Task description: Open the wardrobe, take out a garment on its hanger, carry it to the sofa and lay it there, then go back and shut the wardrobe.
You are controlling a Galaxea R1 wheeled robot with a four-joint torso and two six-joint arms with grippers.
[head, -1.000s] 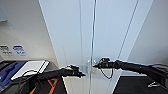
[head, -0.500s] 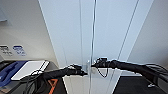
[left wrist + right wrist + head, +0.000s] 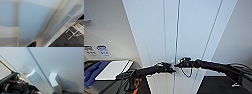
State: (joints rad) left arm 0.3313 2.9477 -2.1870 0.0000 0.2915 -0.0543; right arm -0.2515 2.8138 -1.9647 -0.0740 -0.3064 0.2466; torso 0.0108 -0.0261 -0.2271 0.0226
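Wardrobe [image 3: 194, 37]: doors shut, seam central, handles [image 3: 35, 80] unpulled. Left gripper [image 3: 170, 68] and right gripper [image 3: 177, 65] have been brought slightly closer to the handles; opening seems imminent. Finger state: cannot be told, view blurred.

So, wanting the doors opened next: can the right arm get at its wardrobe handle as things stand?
Probably yes. In the head view the right gripper is already at the seam between the shut wardrobe doors, at handle height, with nothing between. The right wrist view shows the handles close by.
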